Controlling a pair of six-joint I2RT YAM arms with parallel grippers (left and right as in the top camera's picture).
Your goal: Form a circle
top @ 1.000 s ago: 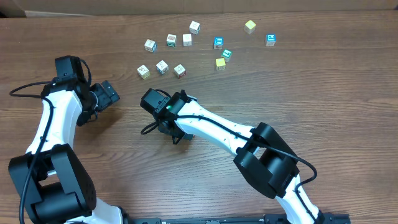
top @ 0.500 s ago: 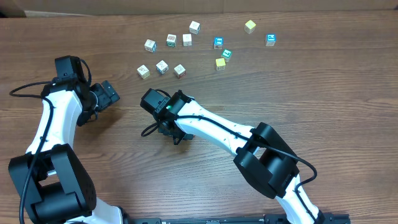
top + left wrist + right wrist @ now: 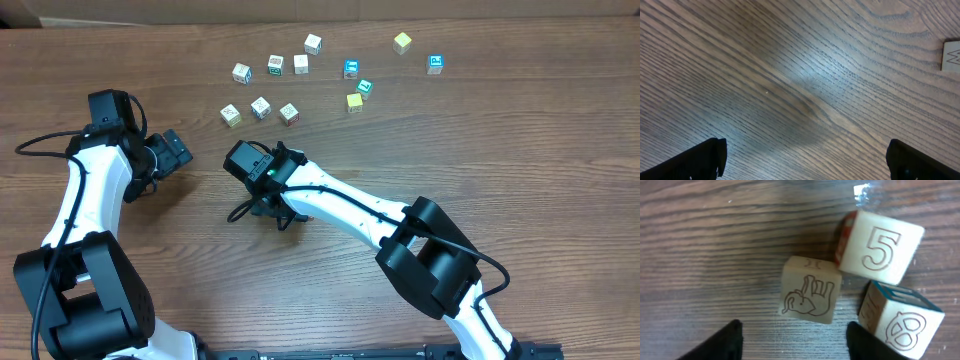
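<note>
Right gripper: fingers parted either side of the elephant cube, gap visible, no clamp.
Left gripper: fingers wide apart over bare table.
Circle: three cubes clustered, centre to lower right of the right wrist frame.
Loose cubes: scattered, upper middle of the overhead frame.

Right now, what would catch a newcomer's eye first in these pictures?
Probably the three printed cubes huddled in the right wrist view: an elephant cube, a 5 cube at its upper right corner and a teal-edged cube at lower right, with the right fingers open either side of the elephant. Overhead, loose cubes lie scattered across the far part of the wooden table.
</note>
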